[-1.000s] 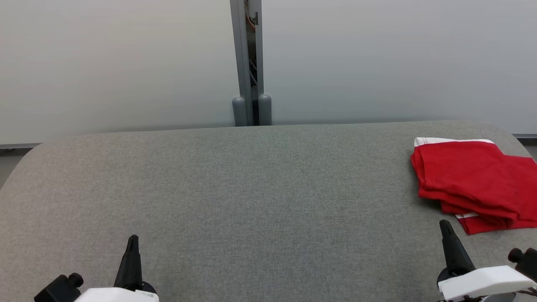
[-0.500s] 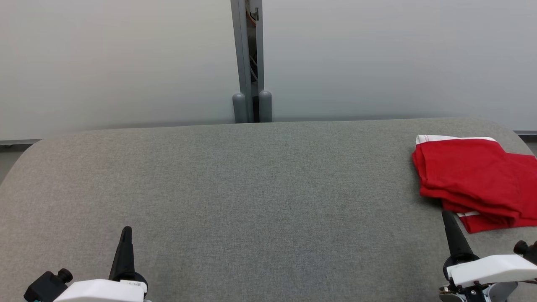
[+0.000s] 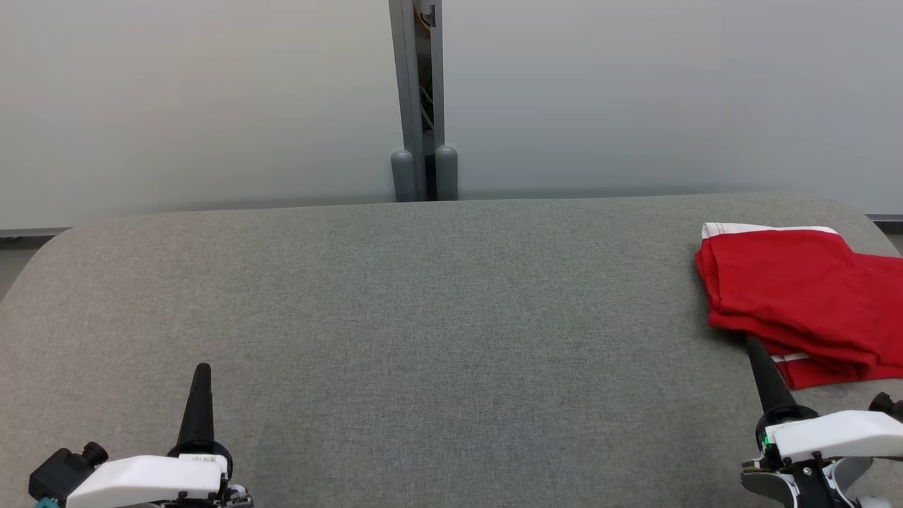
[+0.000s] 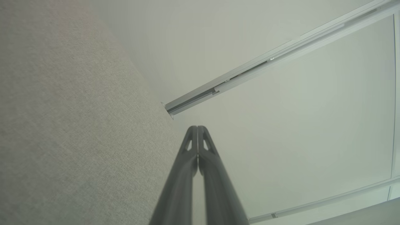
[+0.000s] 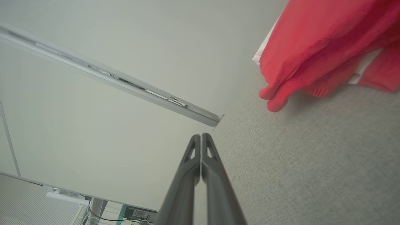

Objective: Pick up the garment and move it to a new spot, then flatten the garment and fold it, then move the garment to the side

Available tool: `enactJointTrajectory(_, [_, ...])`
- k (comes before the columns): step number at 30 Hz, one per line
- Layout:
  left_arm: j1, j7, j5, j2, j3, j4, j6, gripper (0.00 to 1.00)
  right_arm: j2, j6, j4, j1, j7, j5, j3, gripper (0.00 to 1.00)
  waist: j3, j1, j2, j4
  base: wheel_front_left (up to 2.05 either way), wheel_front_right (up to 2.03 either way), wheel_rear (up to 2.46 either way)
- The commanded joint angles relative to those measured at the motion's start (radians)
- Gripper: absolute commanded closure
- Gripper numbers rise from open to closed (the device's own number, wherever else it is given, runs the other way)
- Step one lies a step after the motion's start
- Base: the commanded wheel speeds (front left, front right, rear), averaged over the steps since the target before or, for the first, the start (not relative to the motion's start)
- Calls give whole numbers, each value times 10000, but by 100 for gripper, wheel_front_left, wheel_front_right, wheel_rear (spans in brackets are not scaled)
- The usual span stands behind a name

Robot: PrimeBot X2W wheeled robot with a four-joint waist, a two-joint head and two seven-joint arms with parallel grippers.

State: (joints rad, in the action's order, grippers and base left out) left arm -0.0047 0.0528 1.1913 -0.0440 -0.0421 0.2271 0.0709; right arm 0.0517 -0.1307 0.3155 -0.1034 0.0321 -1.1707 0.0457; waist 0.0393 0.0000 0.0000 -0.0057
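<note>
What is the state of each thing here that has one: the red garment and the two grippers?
red garment: folded, lying on the table at its right end, not held
left gripper: jaws shut, empty
right gripper: jaws shut, empty, apart from the garment

White shells (image 3: 144, 476), black tapered fingers (image 3: 198, 409); right gripper (image 3: 753, 344) perhaps carries a green light (image 3: 766, 442).

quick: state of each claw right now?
Left claw: closed, holding nothing.
Right claw: closed, holding nothing; the red garment lies apart from its tips.
</note>
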Motion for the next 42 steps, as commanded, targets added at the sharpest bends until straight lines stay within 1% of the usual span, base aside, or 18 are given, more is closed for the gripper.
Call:
enactJointTrajectory(1, [-264, -57, 268, -58, -90, -69, 96, 100, 84, -2, -17, -297, 105, -280, 51, 100, -14, 0, 0, 2, 0, 0, 0])
enactJointTrajectory(24, [-621, -461, 2107, -74, -418, 0, 342, 100, 72, -1, 302, -835, 747, -2157, 325, 100, -202, 0, 0, 28, 0, 0, 0])
enactJointTrajectory(25, [-676, -519, 2316, -76, -461, 9, 368, 100, 70, -1, 339, -896, 840, -2395, 354, 100, -228, 0, 0, 31, 0, 0, 0])
enactJointTrajectory(42, [-926, -793, 3568, -84, -684, 58, 547, 100, 61, -1, 551, -1253, 1281, -3671, 548, 100, -382, 0, 0, 52, 0, 0, 0])
